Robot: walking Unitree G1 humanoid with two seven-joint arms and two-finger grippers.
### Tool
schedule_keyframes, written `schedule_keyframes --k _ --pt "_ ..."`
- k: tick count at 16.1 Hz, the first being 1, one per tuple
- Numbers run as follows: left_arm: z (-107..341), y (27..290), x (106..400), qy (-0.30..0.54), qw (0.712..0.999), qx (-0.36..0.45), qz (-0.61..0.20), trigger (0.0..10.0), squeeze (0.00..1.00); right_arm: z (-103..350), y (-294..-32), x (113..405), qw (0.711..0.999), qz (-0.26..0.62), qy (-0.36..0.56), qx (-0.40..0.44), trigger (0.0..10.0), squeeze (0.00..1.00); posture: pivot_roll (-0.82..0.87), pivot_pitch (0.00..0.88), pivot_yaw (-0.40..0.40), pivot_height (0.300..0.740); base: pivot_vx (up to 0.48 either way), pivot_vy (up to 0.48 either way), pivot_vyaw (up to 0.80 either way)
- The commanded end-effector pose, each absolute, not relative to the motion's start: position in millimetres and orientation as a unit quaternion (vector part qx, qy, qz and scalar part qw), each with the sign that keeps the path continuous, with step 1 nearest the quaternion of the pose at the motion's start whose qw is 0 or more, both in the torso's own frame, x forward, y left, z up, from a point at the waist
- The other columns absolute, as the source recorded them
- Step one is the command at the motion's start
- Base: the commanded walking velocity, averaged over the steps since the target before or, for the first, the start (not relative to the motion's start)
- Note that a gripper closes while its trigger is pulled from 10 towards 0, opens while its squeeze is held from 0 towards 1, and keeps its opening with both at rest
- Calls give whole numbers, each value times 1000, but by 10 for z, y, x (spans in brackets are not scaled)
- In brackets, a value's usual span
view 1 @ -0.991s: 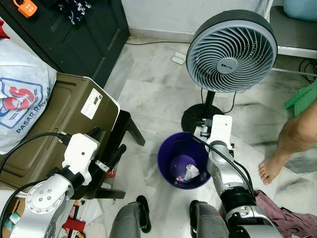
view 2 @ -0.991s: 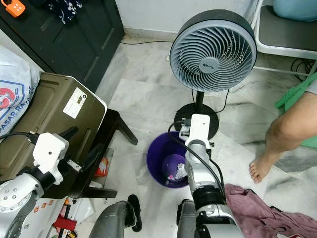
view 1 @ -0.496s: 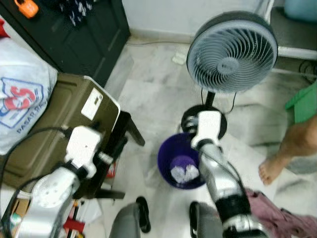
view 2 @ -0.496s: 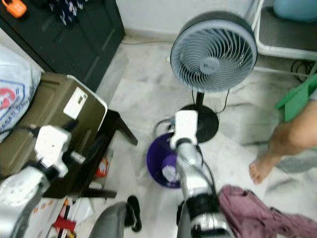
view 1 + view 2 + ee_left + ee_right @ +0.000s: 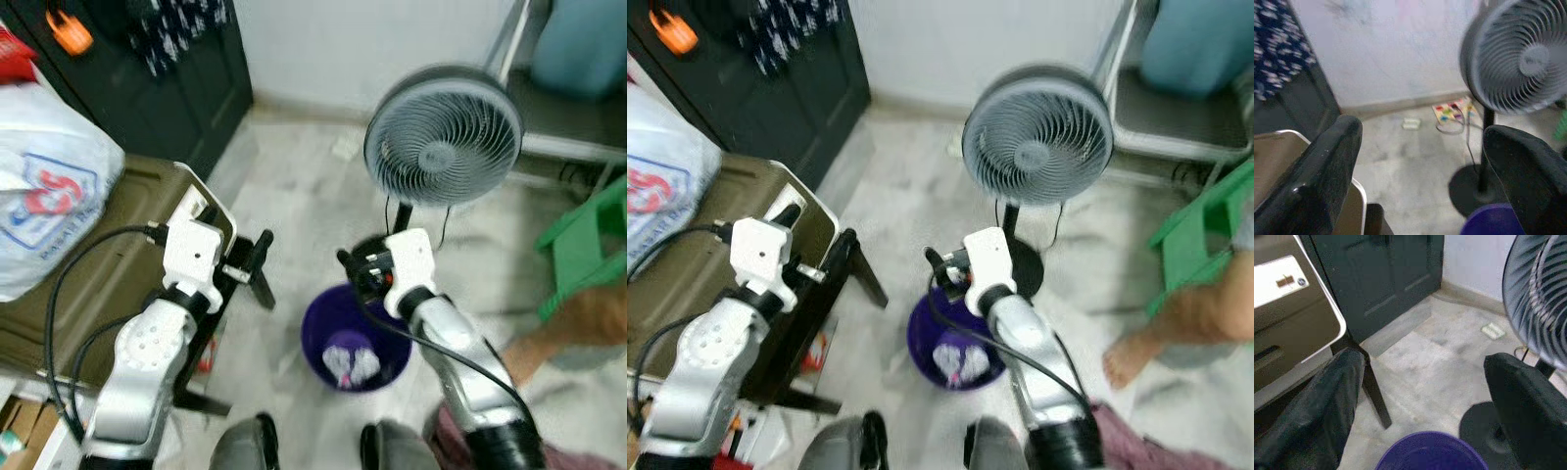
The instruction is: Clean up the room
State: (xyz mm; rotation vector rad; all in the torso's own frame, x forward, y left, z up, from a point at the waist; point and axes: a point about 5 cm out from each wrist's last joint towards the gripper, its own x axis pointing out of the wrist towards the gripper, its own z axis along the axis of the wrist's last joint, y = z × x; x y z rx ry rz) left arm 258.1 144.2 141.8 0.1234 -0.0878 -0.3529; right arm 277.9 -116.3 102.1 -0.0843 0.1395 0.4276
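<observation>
- The purple bin (image 5: pixel 355 338) stands on the pale marble floor (image 5: pixel 313 186) just in front of the robot's feet, between the two arms.
- Crumpled white and pale purple rubbish (image 5: pixel 351 358) lies at the bottom of the bin; the picture is soft, so what the pieces are cannot be told.
- The right gripper (image 5: pixel 1422 396) hangs above the far rim of the bin, its two black fingers (image 5: pixel 1528 396) spread wide with nothing between them.
- In the right wrist view the bin's rim shows below the parted fingers, with bare floor beyond it.
- The left gripper (image 5: pixel 1422 166) is raised beside the olive-green case (image 5: pixel 88 264), to the left of the bin and apart from it.
- Its fingers (image 5: pixel 1327 171) are likewise spread wide and hold nothing; the floor and the wall show through the gap.
- The olive-green case has a white-edged corner and a white label, and it rests on a black stand (image 5: pixel 257 284) whose leg slants down toward the floor near the bin.
- A white plastic bag (image 5: pixel 49 186) with red and blue print sits on top of the case, on the robot's left.
- A grey pedestal fan (image 5: pixel 443 137) stands just behind the bin, its round black base (image 5: pixel 1024 269) close to the bin's far side.
- A dark door (image 5: pixel 157 69) fills the corner behind the case, with an orange object (image 5: pixel 71 31) at its top.
- On the robot's right are a green plastic stool (image 5: pixel 578 245) and a person's bare leg and foot (image 5: pixel 1185 328).
</observation>
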Motion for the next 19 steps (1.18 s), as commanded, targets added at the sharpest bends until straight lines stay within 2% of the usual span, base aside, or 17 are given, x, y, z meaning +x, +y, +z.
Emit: schedule_keyframes --k 1,3,6,7,8,9,16,17,19 --pt "1403 1493 2608 -44 984 66 -157 10000 0 1035 -1159 2761 974 213 68 -43 10000 1000 -87 11 77 740 0 0 0" --pt "1386 1494 2641 -52 986 65 -145 10000 0 1076 -1217 2736 976 204 52 -53 10000 1000 -91 0 66 740 0 0 0" --pt "1375 1537 2677 -62 990 59 -112 10000 0 1130 -1399 2783 989 139 27 -42 10000 1000 -90 0 44 740 0 0 0" --pt "1345 1551 2679 -62 992 51 -96 10000 0 1117 -1562 2791 997 72 29 -17 10000 592 -94 0 39 740 0 0 0" --pt "1297 1556 2670 -58 993 44 -88 10000 0 1105 -1665 2792 999 21 27 0 10000 0 -114 0 52 740 0 0 0" --pt "1260 1545 2679 -58 994 40 -83 10000 0 1096 -1696 2828 1000 -9 26 -3 10000 0 -136 0 63 740 0 0 0" --pt "1322 1558 2730 -83 994 15 -68 10000 0 1162 -1660 2836 1000 -17 12 -12 10000 0 -149 0 51 740 0 0 0" --pt "1325 1544 2721 -85 994 15 -69 10000 0 1168 -1592 2816 1000 21 0 -18 10000 0 -144 0 47 740 0 0 0" --pt "1220 1579 2652 -63 996 3 -68 10000 0 1198 -1562 2822 999 22 -11 -39 10000 0 -154 0 59 740 0 0 0"
